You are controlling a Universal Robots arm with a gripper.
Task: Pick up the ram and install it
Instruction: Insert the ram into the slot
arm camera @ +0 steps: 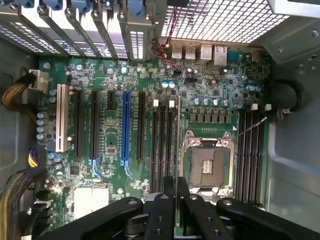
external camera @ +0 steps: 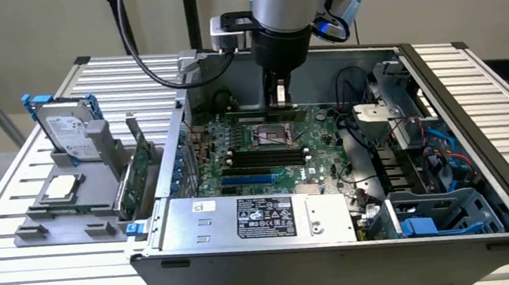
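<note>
The ram [external camera: 305,108] is a thin green stick held level just above the motherboard's [external camera: 319,144] far edge, inside the open computer case [external camera: 339,259]. My gripper [external camera: 281,103] reaches straight down from the arm and is shut on the ram's middle. In the wrist view my gripper [arm camera: 176,187] has its black fingers [arm camera: 169,200] close together above the black memory slots [arm camera: 165,145], next to the open CPU socket [arm camera: 207,162]. More memory slots [arm camera: 250,155] lie on the socket's other side.
On the exterior view's left a grey holder [external camera: 41,230] carries a hard drive [external camera: 67,128], a CPU chip [external camera: 60,188] and a green expansion card [external camera: 137,173]. A power supply [external camera: 261,218] fills the case's near side. Cables and drive bays [external camera: 422,162] crowd the right.
</note>
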